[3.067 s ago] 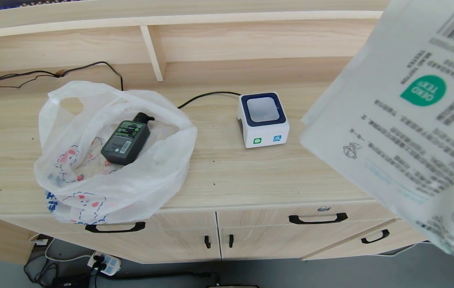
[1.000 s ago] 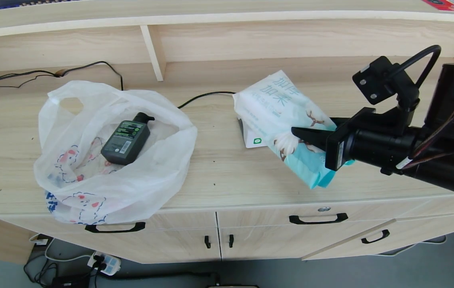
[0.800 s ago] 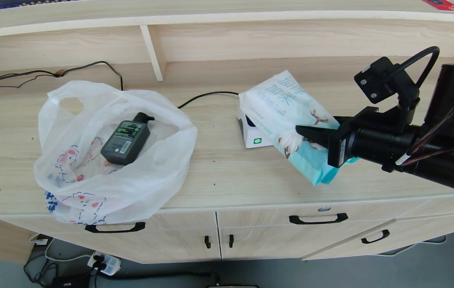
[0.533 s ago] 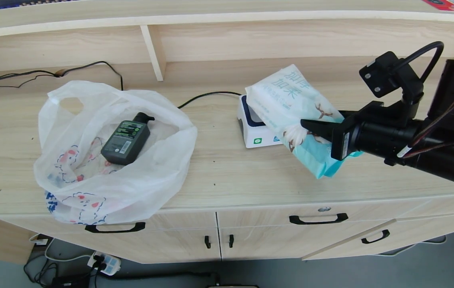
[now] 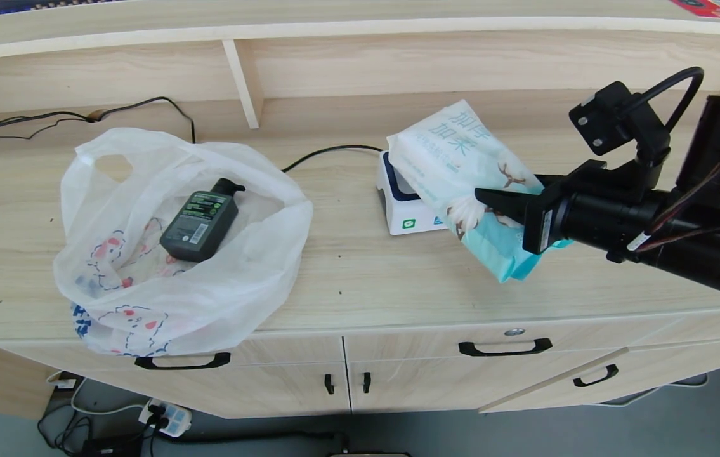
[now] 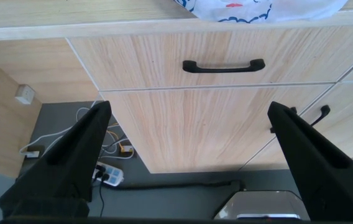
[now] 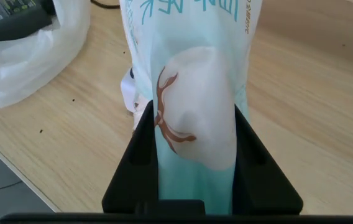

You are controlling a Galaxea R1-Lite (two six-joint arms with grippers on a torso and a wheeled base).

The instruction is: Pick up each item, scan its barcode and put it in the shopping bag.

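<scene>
My right gripper (image 5: 493, 203) is shut on a white and teal tissue pack (image 5: 461, 171), held tilted over the white barcode scanner (image 5: 405, 206) and covering most of its top. In the right wrist view the tissue pack (image 7: 192, 93) sits squeezed between my fingers (image 7: 142, 143), with a bit of the scanner (image 7: 128, 93) beneath it. The white shopping bag (image 5: 144, 273) lies open on the counter's left part, with a dark pump bottle (image 5: 201, 219) inside. My left gripper (image 6: 189, 162) is open in front of the counter, facing the cabinet front.
A black cable (image 5: 328, 152) runs from the scanner toward the back shelf (image 5: 245, 82). Other cables (image 5: 30, 120) lie at the back left. A drawer handle (image 6: 223, 65) and cupboard doors are in front of the left gripper. The bag's bottom hangs over the counter edge (image 5: 309, 327).
The right arm brought the tissue pack in from close to the camera to over the scanner. In the last second it shifted slightly right and back, uncovering the scanner's left side.
</scene>
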